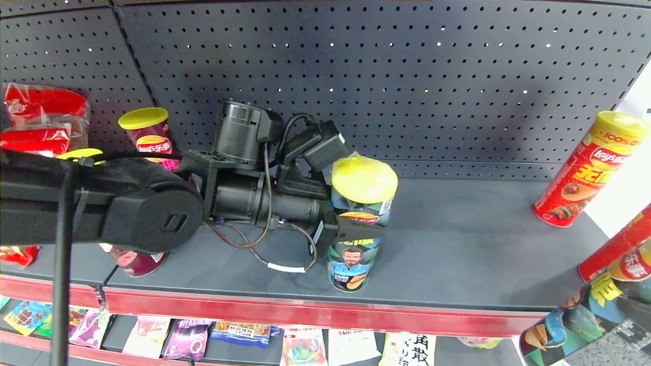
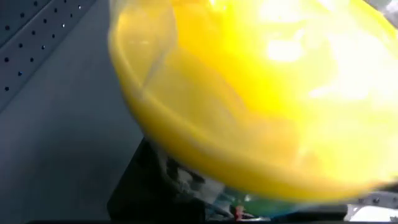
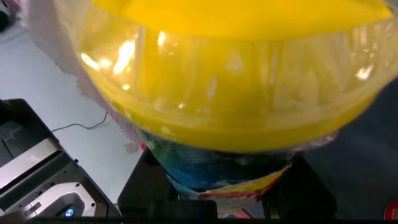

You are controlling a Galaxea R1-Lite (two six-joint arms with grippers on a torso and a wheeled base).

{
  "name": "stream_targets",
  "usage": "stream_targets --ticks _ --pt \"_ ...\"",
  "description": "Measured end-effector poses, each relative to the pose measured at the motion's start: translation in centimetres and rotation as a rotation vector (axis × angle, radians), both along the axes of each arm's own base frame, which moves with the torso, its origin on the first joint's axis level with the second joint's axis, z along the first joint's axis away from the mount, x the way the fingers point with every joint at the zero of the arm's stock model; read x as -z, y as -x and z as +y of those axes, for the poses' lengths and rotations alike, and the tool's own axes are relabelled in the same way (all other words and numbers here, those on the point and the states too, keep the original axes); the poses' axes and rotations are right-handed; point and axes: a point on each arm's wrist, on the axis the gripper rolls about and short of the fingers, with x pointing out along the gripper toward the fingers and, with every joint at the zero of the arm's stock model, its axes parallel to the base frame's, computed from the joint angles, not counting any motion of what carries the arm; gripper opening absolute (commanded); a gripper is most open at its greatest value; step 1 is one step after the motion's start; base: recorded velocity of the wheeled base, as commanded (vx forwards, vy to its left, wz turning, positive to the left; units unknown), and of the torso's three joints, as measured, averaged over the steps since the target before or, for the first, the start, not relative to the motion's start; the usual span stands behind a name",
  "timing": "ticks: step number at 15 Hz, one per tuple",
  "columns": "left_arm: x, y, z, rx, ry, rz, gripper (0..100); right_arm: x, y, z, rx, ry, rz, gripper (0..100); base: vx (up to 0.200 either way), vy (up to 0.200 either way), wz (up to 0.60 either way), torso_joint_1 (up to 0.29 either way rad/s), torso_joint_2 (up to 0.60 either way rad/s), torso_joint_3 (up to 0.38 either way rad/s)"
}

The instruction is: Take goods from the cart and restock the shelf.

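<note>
Chip can (image 1: 354, 260), cylindrical, glossy yellow lid (image 1: 364, 179), on matte shelf (image 1: 457, 254), pinched by left jaws, right jaws pinching second can (image 3: 224, 112)

Grey shelf (image 1: 457, 244), red can (image 1: 585, 173), maroon can (image 1: 150, 140), red bags (image 1: 40, 119)

Logo lettering marks the red cylindrical yellow-lidded can (image 1: 585, 173), the maroon yellow-lidded can (image 1: 150, 140) and the upright blue-green cardboard can (image 1: 355, 254); bold yellow characters the tilted blue-green can (image 1: 585, 315); black characters a white packet (image 1: 414, 348) below.

red canister (image 1: 590, 170) upright far right | red bags (image 1: 40, 119) far left | snack packets (image 1: 305, 348) below
</note>
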Motion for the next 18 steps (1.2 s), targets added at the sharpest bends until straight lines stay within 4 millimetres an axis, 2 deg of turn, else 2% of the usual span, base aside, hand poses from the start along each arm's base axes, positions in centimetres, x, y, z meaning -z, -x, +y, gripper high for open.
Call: stream_targets --ticks 5,12,13,18 --pt "0.3 1.4 0.2 0.020 0.004 0.004 0 0.0 0.2 0.0 0.000 -0.001 -0.003 0 0.000 0.000 0.00 0.000 0.00 0.000" --pt "1.4 1.8 0.6 0.016 0.001 0.006 0 0.0 0.3 -0.1 -0.001 -0.001 -0.006 0 0.000 0.000 0.00 0.000 0.00 0.000" --pt "1.4 1.8 0.6 0.016 0.003 0.004 100 -0.1 0.2 -0.1 -0.001 -0.002 -0.006 0 0.000 0.000 0.00 0.000 0.00 0.000" --pt "1.7 1.8 0.6 0.009 0.001 0.005 100 -0.7 -0.4 0.1 -0.005 -0.001 -0.004 0 0.000 0.000 0.00 0.000 0.00 0.000"
